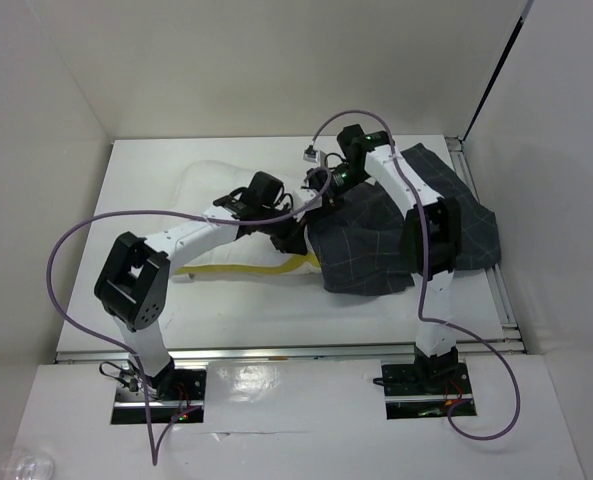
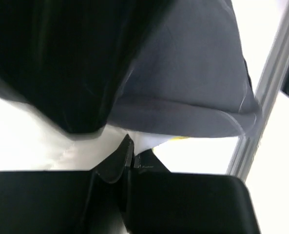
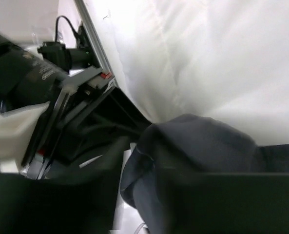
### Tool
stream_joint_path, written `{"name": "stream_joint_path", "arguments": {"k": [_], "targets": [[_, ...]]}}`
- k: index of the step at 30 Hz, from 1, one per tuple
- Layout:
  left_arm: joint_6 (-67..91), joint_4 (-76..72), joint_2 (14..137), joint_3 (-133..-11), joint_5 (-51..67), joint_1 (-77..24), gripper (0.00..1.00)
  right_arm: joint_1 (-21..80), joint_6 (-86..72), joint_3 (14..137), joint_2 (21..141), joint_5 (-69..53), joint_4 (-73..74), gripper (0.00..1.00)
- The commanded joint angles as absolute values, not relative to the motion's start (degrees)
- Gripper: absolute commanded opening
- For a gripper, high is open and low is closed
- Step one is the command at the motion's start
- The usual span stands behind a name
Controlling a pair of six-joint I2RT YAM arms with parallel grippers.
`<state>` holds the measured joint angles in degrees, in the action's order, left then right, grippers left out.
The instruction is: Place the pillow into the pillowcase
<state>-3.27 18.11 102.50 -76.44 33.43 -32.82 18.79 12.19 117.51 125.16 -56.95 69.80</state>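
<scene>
Judged pillow [image 1: 208, 186] and pillowcase [image 1: 376, 250] soft, floppy; best pinched by an edge. Saw left gripper [image 2: 129, 147] closed; could not tell for right gripper [image 1: 319, 191].

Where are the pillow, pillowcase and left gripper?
pillow [image 1: 201, 195]: top external view, bare white surface near its left end.
pillowcase [image 1: 366, 255]: top external view, middle of the checked fabric.
left gripper [image 2: 131, 152]: left wrist view, between its closed fingertips.

- You've got the pillow [image 1: 201, 188] lying flat: white and puffy, with a yellow band along its near edge.
- The pillowcase [image 1: 371, 250], charcoal with a light check, lies rumpled at the pillow's right end, overlapping it.
</scene>
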Motion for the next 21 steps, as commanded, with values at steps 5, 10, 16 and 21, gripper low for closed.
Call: {"name": "stream_joint_path", "arguments": {"k": [5, 10, 16, 21], "targets": [[-12.3, 26.0, 96.5, -72.0, 36.2, -33.6, 0.16, 14.9, 11.0, 114.0, 115.8, -47.0, 65.8, 0.69], [-13.9, 25.2, 91.2, -68.6, 31.5, -33.0, 0.35, 5.0, 5.7, 122.8, 116.5, -41.9, 61.9, 0.69], [-18.6, 25.9, 87.5, -68.0, 27.2, -33.0, 0.62, 5.2, 3.8, 136.0, 123.3, -37.1, 57.6, 0.69], [-20.6, 26.5, 85.3, -70.5, 21.6, -33.0, 0.62, 9.4, 6.5, 138.0, 128.8, -37.6, 57.9, 0.69]]}}
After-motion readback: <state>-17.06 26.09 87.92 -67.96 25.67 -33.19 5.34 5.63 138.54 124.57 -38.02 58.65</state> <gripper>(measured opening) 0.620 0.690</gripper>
